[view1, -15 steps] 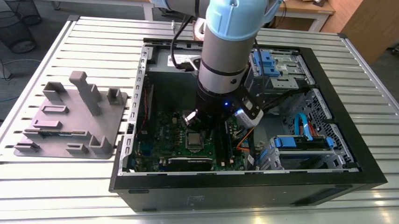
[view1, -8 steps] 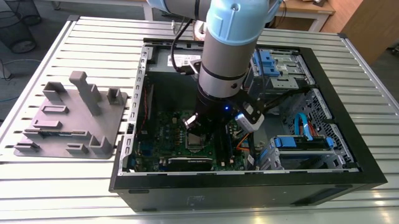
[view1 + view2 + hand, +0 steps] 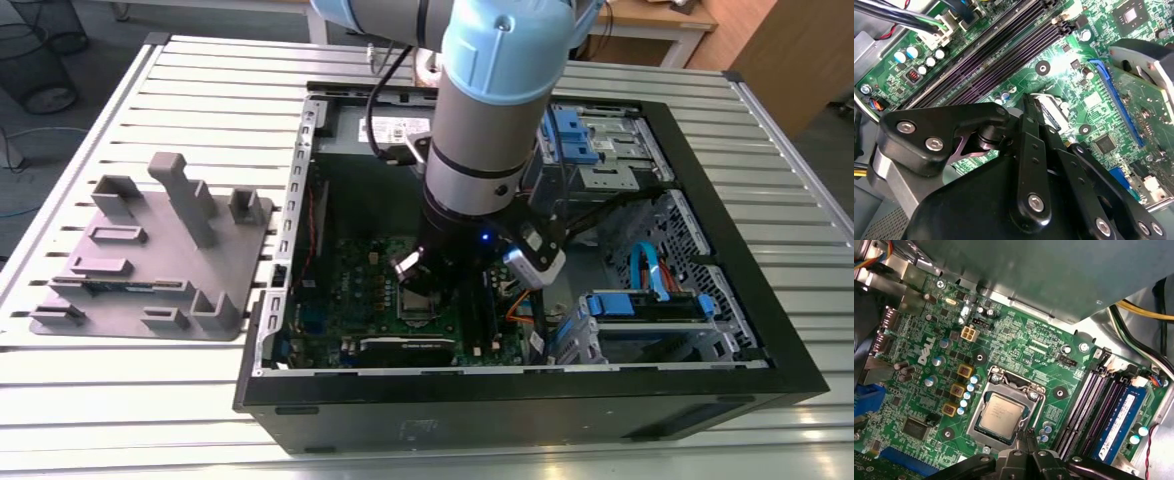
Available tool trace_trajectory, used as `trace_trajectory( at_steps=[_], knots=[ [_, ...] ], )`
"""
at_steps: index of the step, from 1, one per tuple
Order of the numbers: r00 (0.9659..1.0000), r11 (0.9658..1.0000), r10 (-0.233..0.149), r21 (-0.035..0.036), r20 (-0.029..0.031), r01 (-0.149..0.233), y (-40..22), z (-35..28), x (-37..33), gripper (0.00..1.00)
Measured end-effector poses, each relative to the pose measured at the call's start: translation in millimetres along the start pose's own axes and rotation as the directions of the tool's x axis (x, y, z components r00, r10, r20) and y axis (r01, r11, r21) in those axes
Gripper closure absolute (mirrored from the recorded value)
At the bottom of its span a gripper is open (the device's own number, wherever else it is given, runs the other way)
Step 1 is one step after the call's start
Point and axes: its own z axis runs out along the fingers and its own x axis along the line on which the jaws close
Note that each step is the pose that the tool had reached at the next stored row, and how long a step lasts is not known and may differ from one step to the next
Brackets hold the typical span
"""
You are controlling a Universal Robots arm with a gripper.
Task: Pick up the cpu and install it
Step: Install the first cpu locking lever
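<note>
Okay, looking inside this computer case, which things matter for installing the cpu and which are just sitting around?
Part of the job:
- small square silver metal cpu, lying in the socket
- rectangular metal socket frame on the green motherboard
- black gripper, just beside the socket

Just lying about:
- grey plastic holder tray on the table
- blue drive brackets
- long purple memory slots

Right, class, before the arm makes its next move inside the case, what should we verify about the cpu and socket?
1. cpu lies flat inside the socket frame: ok.
2. Socket frame latched down: cannot tell.
3. gripper holds nothing, fingers shut: ok.
4. Fingers clear of the socket frame's edge: cannot tell, the tips sit right by it.
5. yellow cables lie away from the socket: ok.
</note>
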Motion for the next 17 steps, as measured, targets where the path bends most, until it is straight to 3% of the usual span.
trace_trajectory(
  at_steps=[17],
  knots=[
    [1.0000,1.0000,0.001,0.0000,-0.0004,-0.001,-5.7,3.9,-3.2,0.89]
  ],
)
